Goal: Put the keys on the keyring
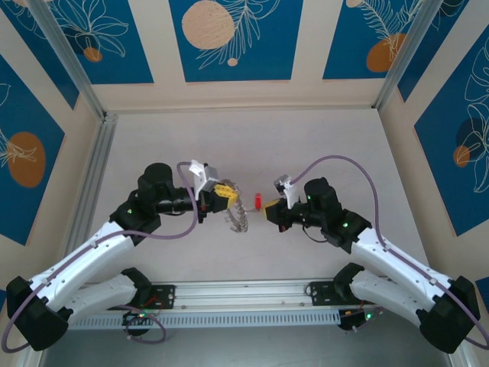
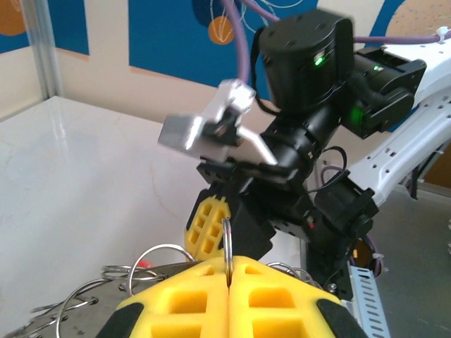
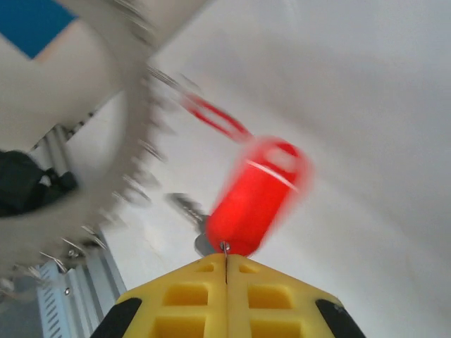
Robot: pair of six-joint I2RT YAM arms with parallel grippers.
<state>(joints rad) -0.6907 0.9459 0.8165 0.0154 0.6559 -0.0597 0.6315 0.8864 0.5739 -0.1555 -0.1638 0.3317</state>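
My left gripper (image 1: 224, 190) is shut on the keyring (image 1: 238, 216), which hangs over the table's middle with a fringe of small silvery wire rings. In the left wrist view the thin ring (image 2: 227, 239) stands edge-on, pinched between the yellow fingertips of the left gripper (image 2: 227, 273), and more wire loops (image 2: 151, 257) sit lower left. My right gripper (image 1: 270, 210) faces it from the right, shut on a red-headed key (image 1: 258, 201). In the right wrist view the right gripper (image 3: 225, 257) clamps the small metal loop at the base of the red head (image 3: 257, 193). The blurred fringe of wire rings arcs at the left.
The white table (image 1: 321, 145) is walled by blue-and-cream panels. An aluminium rail (image 1: 244, 294) runs along the near edge between the arm bases. In the left wrist view the right arm's wrist (image 2: 303, 134) and one yellow finger (image 2: 206, 224) stand close ahead.
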